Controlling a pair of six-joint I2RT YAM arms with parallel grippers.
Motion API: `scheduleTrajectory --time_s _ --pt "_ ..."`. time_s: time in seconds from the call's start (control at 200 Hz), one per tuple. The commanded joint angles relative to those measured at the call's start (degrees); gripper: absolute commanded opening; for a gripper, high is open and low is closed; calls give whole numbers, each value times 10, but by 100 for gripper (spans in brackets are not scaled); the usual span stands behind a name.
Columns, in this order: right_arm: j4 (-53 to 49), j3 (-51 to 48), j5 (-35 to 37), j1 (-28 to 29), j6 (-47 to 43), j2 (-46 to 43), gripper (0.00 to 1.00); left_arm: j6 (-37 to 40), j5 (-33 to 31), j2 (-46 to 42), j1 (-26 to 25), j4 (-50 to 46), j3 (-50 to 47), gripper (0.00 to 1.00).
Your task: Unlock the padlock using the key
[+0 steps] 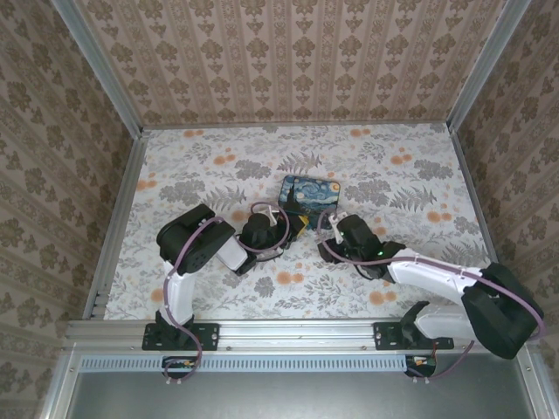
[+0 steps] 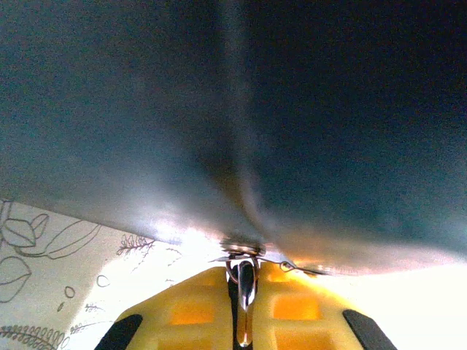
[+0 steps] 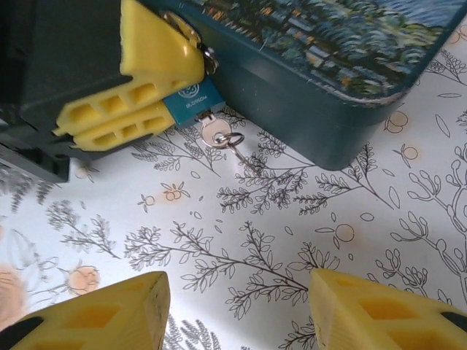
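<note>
Midway through, by the look of things: past insertion, short of the turn. Seen from the right wrist, padlock [image 3: 191, 100] pinched between the yellow fingers of the left gripper [image 3: 171, 91], tight against the front wall of the box [image 3: 314, 109]. Seen from the left wrist, that gripper closed hard on a slim bright metal piece [image 2: 244, 284] just under the box's dark wall; impossible to say whether shackle or hasp. Key [image 3: 215, 133] poking out of the padlock's lower end, apparently seated in the keyhole, with a small ring [image 3: 233, 140] hanging from its head toward the table [image 3: 219, 219]. Right gripper [image 3: 237, 292] spread apart and empty, poised above the table, near the key but clear of it, pointed roughly its way. Next, probably: ease the right gripper forward and a little left, set one finger each side of the key head, close without snagging the ring, then twist about the key's own axis while keeping the left clamp firm. Worth watching: a tiny head, easy to slip off or knock sideways. Shackle hidden behind the fingers, so no telling whether sprung.
</note>
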Motion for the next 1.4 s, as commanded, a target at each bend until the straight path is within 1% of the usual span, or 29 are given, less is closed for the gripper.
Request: scheduleTrajectory --time_s 0.0,0.12,0.39,0.495,0.66,0.85,1.145,1.335,1.395 --pt "-1 29 97 30 -53 31 54 7 17 12 4 -5 0 0" --pt "13 44 130 54 -72 66 55 6 17 13 4 -5 -1 0" --pt "27 92 185 84 -112 154 54 6 16 17 4 -1 -2 0" --pt "30 108 204 87 -119 184 53 5 15 18 4 -1 -3 0" --pt "34 129 232 87 -123 218 48 4 15 21 4 3 -6 0" --pt "30 153 253 85 -127 249 46 2 16 25 5 7 -7 0" --pt "31 170 252 69 -131 264 36 2 16 30 5 9 -8 0" --pt "27 179 230 55 -131 266 23 0 16 33 5 11 -9 0" --pt "26 179 218 50 -128 262 16 0 16 34 5 12 -10 0"
